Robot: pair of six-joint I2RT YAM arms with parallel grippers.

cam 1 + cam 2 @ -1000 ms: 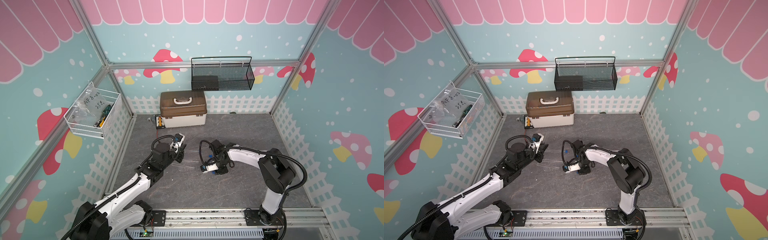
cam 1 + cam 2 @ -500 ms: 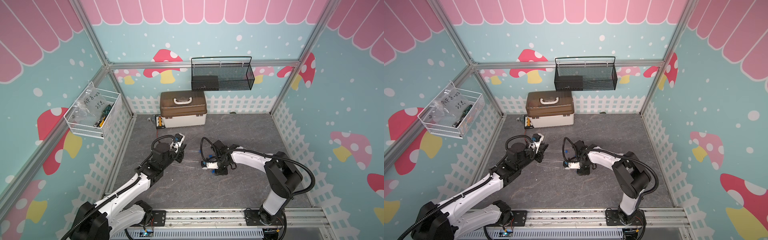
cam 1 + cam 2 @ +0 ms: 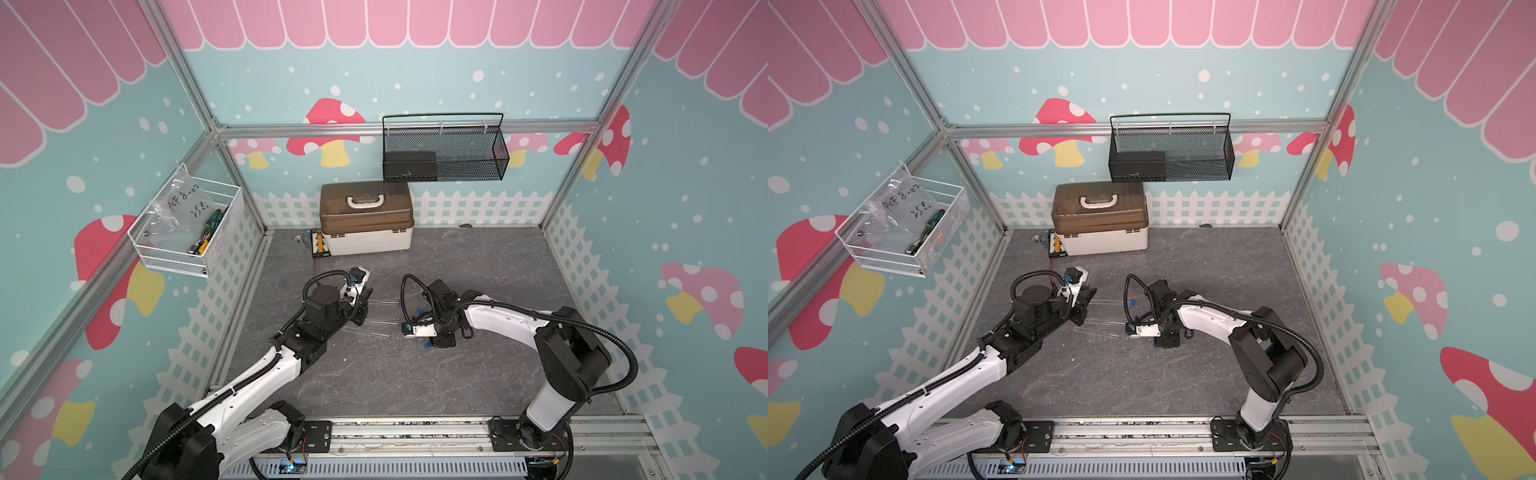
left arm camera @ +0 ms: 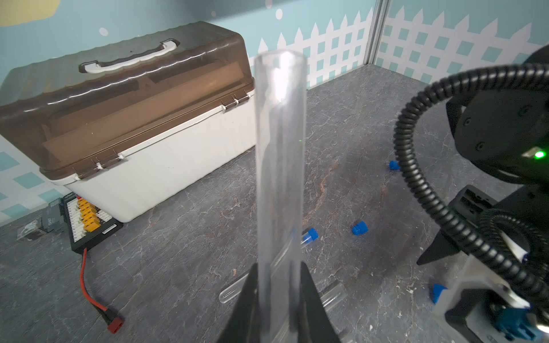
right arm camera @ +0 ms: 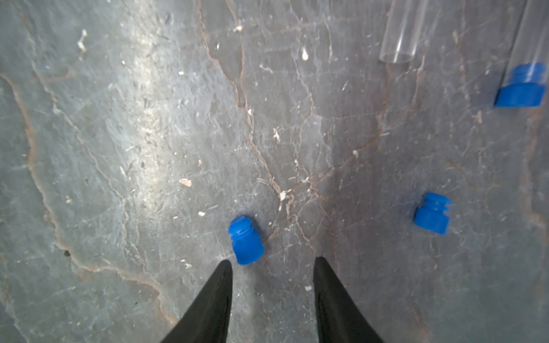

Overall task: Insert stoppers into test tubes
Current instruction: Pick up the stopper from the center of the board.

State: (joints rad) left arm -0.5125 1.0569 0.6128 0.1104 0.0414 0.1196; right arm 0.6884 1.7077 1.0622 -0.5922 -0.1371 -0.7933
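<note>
1. I read the top view as a clock face, with 12 at the back wall.
2. What has changed in the last second: the right arm (image 3: 498, 318) has re-posed. Its elbow has swung out toward 4 o'clock, while the right gripper (image 5: 271, 261) has barely left the middle of the table (image 3: 478, 270). The left arm (image 3: 266, 374) has not shifted.
3. The right gripper is spread and empty, low over the slate. A loose stopper (image 5: 246, 240) lies on its side just ahead of one fingertip, not yet between the two.
4. The left gripper (image 4: 279, 268), out at 9 o'clock, is pinching the held tube (image 4: 280, 148). Its open mouth points upward.
5. On the table near the centre lie a capped tube (image 5: 533, 38), an open tube (image 5: 398, 38) beside it and a second loose stopper (image 5: 432, 213).
6. My reading: one tube is finished, and the re-posing was alignment for the next pick, which is not yet made. I'd nudge the right gripper sideways to centre the stopper before closing. A plug that small may roll off if one finger clips it.
</note>
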